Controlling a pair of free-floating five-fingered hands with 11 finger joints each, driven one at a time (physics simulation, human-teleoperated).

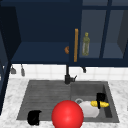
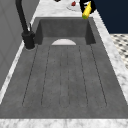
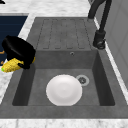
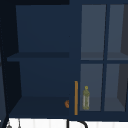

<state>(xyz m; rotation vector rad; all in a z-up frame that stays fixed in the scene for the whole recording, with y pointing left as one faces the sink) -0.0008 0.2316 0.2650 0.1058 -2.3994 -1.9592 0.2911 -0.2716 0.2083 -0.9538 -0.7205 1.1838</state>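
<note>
My right hand [image 1: 100, 97] hovers over the right part of the sink basin [image 1: 107, 100], shut on a yellow corn cob [image 1: 103, 104] that sticks out sideways. In the right side view the same hand [image 3: 18, 51] sits above the basin's front rim with the corn cob [image 3: 10, 65] poking out below it. It also appears at the far end of the left side view, where the hand [image 2: 85, 3] grips the corn cob [image 2: 86, 11]. A white plate [image 3: 64, 90] lies flat on the basin floor beside the drain [image 3: 82, 80]. My left hand [image 1: 33, 117] hangs at the sink's front left corner.
A red ball [image 1: 67, 114] sits low in the front view, over the sink's front rim. The black faucet [image 1: 67, 76] stands behind the ribbed draining board [image 2: 63, 75]. In the wall cabinet [image 4: 42, 75] are a bottle [image 4: 86, 98], behind the closed right glass door with an orange handle [image 4: 76, 97], and a small orange object [image 4: 66, 103].
</note>
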